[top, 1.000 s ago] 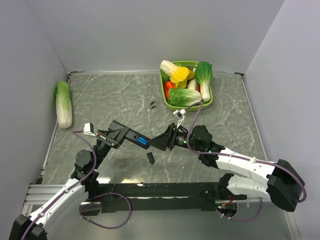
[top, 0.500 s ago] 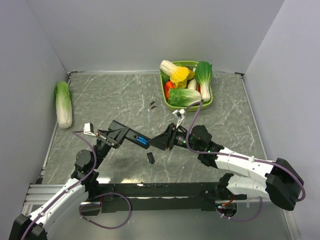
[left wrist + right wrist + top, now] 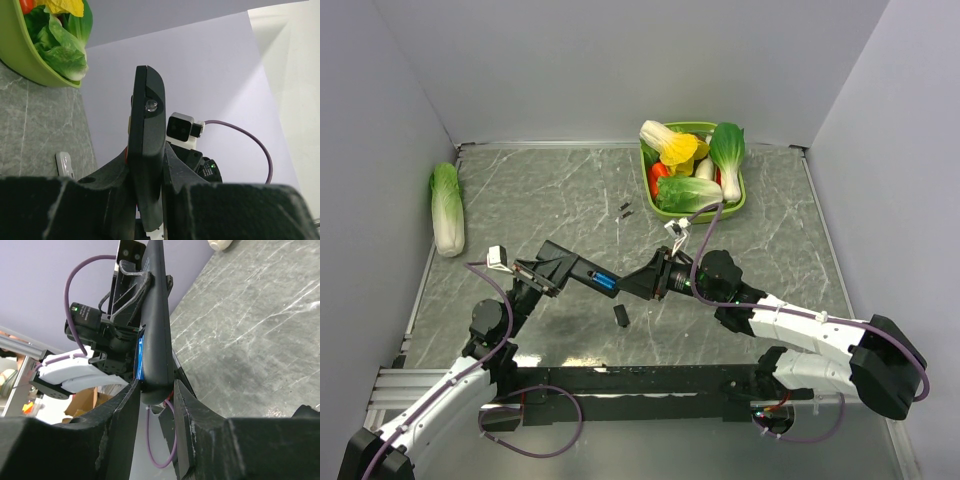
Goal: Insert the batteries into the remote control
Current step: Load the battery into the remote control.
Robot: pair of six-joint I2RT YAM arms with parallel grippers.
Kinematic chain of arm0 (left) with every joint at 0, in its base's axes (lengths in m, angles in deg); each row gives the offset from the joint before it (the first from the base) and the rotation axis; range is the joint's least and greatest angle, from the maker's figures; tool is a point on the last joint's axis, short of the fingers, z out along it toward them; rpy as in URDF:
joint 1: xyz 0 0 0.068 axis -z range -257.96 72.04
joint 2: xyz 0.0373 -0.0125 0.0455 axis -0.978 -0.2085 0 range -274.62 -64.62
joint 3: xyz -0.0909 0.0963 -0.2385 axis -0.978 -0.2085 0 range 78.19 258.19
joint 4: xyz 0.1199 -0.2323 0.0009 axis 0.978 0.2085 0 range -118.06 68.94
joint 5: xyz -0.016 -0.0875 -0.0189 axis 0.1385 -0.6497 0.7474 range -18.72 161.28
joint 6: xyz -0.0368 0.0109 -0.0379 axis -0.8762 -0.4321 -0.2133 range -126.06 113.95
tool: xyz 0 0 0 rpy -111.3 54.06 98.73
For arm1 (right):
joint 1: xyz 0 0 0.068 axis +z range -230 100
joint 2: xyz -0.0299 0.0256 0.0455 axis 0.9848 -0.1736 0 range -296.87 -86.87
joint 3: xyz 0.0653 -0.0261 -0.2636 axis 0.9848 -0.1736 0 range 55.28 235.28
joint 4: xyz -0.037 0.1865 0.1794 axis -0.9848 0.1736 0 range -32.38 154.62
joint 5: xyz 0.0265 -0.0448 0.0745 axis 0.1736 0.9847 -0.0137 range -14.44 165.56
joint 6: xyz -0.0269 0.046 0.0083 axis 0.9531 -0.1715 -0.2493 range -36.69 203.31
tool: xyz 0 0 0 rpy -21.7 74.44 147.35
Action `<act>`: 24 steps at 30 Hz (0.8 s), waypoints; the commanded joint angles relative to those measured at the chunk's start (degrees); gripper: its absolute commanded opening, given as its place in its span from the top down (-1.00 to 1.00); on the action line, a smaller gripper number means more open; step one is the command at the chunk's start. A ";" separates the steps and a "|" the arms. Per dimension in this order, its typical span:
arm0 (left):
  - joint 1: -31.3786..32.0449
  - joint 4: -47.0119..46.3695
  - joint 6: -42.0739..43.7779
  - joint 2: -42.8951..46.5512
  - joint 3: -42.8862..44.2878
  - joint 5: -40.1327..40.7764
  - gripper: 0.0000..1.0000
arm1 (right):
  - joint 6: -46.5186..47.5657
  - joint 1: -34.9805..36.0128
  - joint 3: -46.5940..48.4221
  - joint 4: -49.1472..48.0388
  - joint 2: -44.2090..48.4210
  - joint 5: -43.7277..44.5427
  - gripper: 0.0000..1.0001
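Two ends of the black remote control (image 3: pixel 588 275), raised over the middle of the table (image 3: pixel 520 190), are clamped: my left gripper (image 3: pixel 558 268) at nine o'clock, my right gripper (image 3: pixel 634 285) at three. A blue battery (image 3: pixel 603 281) shows in its bay. Since a second ago, my right gripper has closed further.
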 commanded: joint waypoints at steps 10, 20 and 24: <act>0.29 -0.26 3.73 1.36 -6.60 -1.93 0.97 | 6.50 1.83 8.73 16.05 -1.29 7.93 0.36; 0.38 4.93 12.34 0.75 -2.29 -2.80 0.97 | 13.89 3.85 17.34 29.77 -8.57 14.61 0.61; 0.46 5.11 14.45 -0.57 -1.94 -2.89 0.97 | 17.49 5.44 20.25 33.73 -10.95 18.74 0.60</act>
